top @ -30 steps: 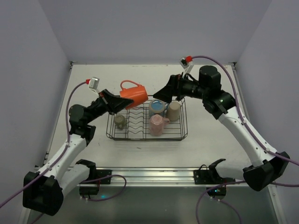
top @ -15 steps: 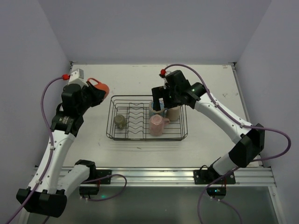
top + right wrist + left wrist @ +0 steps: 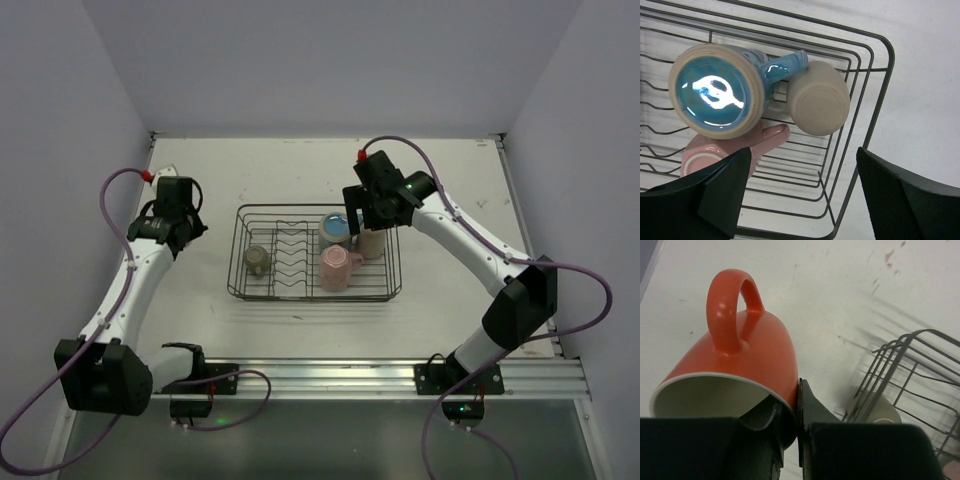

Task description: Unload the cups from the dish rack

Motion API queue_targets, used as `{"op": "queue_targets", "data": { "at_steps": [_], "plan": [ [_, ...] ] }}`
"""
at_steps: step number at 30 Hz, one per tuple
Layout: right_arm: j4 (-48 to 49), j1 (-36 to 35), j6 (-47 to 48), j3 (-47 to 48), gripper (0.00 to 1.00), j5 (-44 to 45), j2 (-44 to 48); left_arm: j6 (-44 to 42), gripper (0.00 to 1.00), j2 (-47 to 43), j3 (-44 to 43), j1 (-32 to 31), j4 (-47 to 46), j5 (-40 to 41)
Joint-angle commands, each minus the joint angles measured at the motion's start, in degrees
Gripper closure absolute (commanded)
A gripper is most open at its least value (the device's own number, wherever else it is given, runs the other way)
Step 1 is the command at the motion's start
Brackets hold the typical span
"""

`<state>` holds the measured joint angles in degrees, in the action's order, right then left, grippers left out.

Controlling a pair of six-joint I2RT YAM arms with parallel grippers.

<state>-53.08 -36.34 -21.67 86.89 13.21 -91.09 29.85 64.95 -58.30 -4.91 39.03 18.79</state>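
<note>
Grip: my left fingers (image 3: 805, 405) pinch the rim of the glossy orange handled mug (image 3: 752, 357) over the white desk (image 3: 840, 290), left of the black wire dish rack (image 3: 292, 262). My right fingers (image 3: 720, 190) gape wide above its light blue mug (image 3: 715, 90), beige mug (image 3: 819, 100) and pink mug (image 3: 705, 156).

The left arm (image 3: 128, 292) reaches forward along the left side, left claw (image 3: 790, 407) pinched on the orange mug's (image 3: 757, 347) wall. The right arm (image 3: 470, 245) bends inward, right claw (image 3: 804, 162) pointing down, fingers spread wide

Even bright light, soft shadows, sharp
</note>
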Motion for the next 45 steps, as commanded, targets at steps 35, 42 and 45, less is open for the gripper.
{"op": "queue_targets", "data": {
  "at_steps": [35, 42, 45],
  "plan": [
    [-2.21, 4.26, 2.86, -1.02, 0.09, -4.33, -1.2, -7.7, 0.99, 29.36, -13.24, 9.65, 6.15, -13.95],
    [-0.89, 4.7, 3.13, -2.43, 0.08, -5.48, -0.76, -7.7, 0.88, 30.94, -16.05, 10.27, 7.73, -13.51],
    [-0.89, 4.78, 3.3, -2.25, 0.08, -5.22, -1.37, -7.35, 0.75, 31.03, -15.88, 10.36, 7.47, -13.51]
  ]
}}
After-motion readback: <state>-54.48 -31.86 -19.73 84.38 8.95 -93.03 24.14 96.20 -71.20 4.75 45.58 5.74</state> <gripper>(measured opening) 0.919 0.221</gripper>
